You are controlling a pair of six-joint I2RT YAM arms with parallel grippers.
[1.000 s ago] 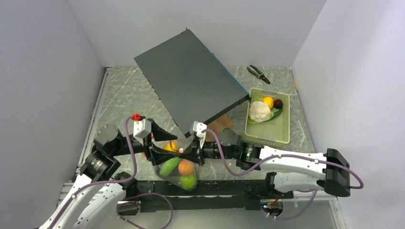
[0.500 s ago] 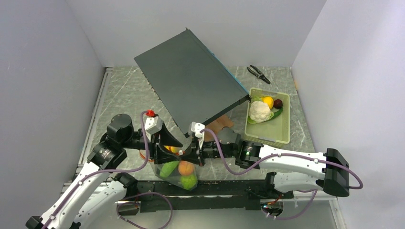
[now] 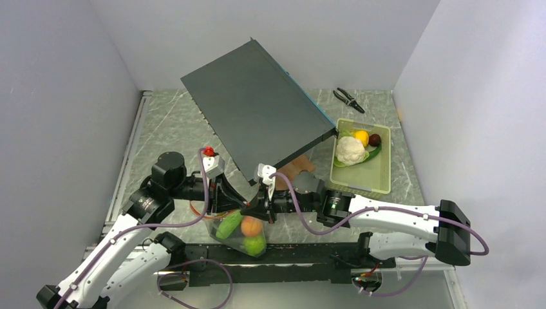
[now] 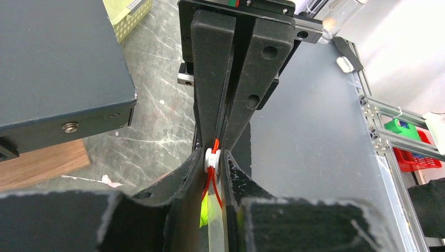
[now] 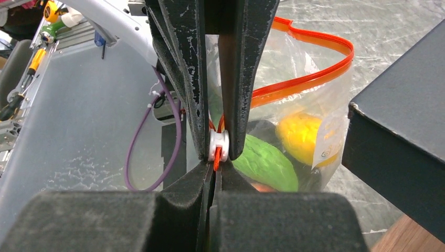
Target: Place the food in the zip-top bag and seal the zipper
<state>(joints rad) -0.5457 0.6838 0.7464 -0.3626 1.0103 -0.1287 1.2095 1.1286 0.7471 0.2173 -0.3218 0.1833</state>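
Zipper (image 5: 302, 84) is clamped by both left tool (image 4: 212, 157) and right tool (image 5: 214, 167), its white slider (image 5: 219, 146) half hidden between them.

No legible text; unreadable swirl logo (image 5: 326, 155) on zip-top bag (image 5: 325, 110)

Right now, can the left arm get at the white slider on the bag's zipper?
Looks like yes: the left pincer sits on the white slider, a finger against each side. The right pincer pinches the zipper right beside it, tip to tip, so room is tight.
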